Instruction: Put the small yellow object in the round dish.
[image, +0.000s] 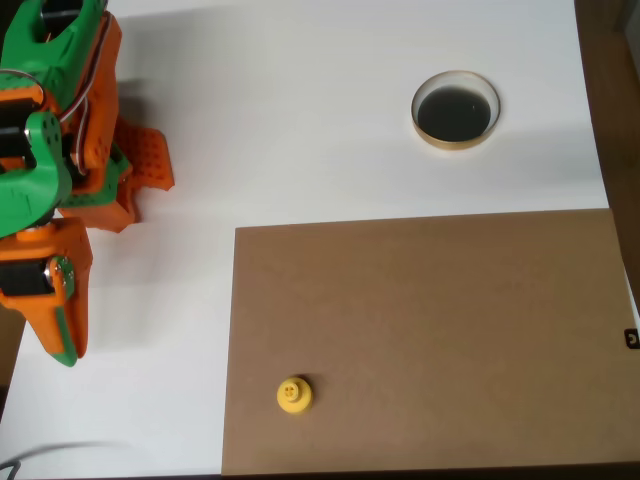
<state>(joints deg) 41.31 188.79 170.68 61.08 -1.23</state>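
The small yellow object (293, 394), a tiny disc with a knob on top, stands on the brown board (430, 330) near its lower left corner. The round dish (456, 110), pale-rimmed with a dark inside, rests on the white table at the upper right and holds nothing. My orange and green gripper (64, 345) is at the far left, pointing down the picture over the white table. Its fingers lie together with nothing between them. It is well left of the yellow object and far from the dish.
The arm's orange and green body (60, 120) fills the upper left corner. The brown board covers the lower right of the white table (300, 100). The table's right edge (598, 120) runs just beyond the dish.
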